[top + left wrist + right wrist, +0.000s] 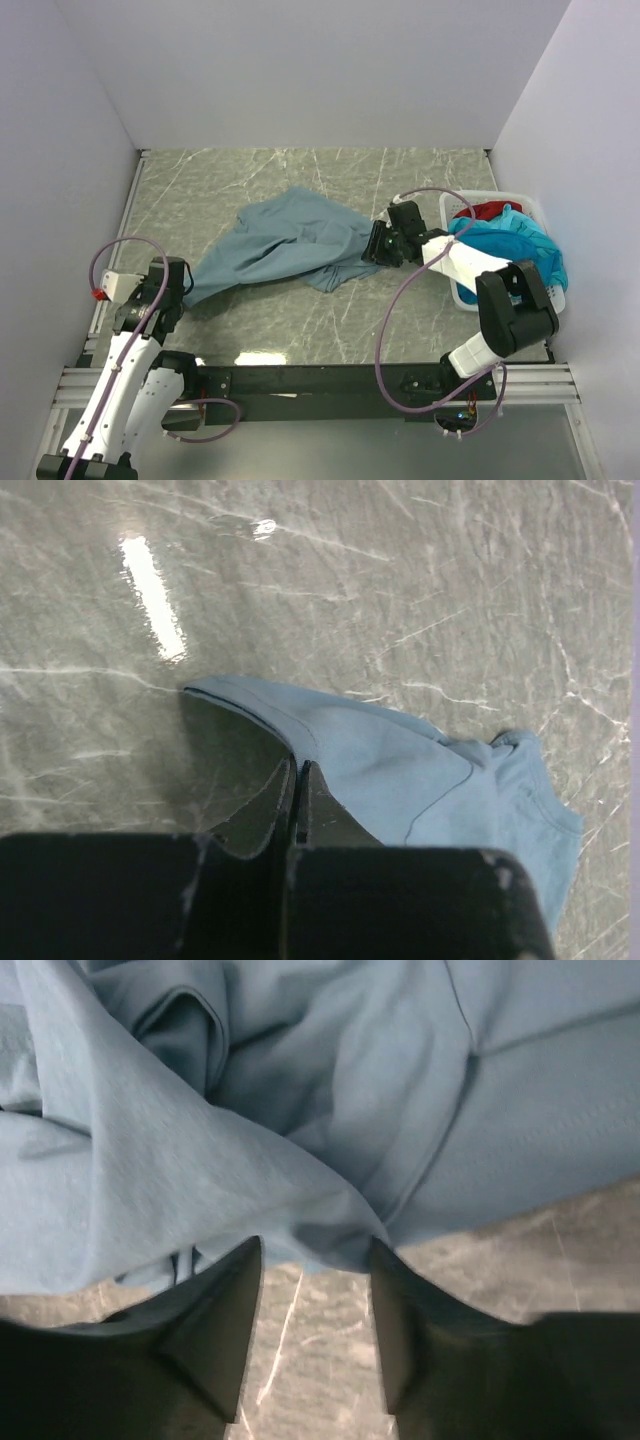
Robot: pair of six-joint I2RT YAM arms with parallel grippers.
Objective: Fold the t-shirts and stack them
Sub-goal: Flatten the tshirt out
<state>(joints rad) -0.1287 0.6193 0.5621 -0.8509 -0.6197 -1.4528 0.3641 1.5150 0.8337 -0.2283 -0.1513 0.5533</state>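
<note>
The left gripper (297, 780) has its fingers pressed together on the hem at the left tip of the grey-blue shirt (290, 245), apparently holding that corner so the cloth can be drawn flat. At the shirt's right edge, the right gripper (312, 1270) has its fingers apart, with a bunched fold just between their tips but not yet clamped. I judge it is lining up a grab. The shirt lies crumpled on the table (300, 330). Right of the shirt, a basket (528, 200) holds a turquoise shirt (520, 245) and a red shirt (490, 210).
</note>
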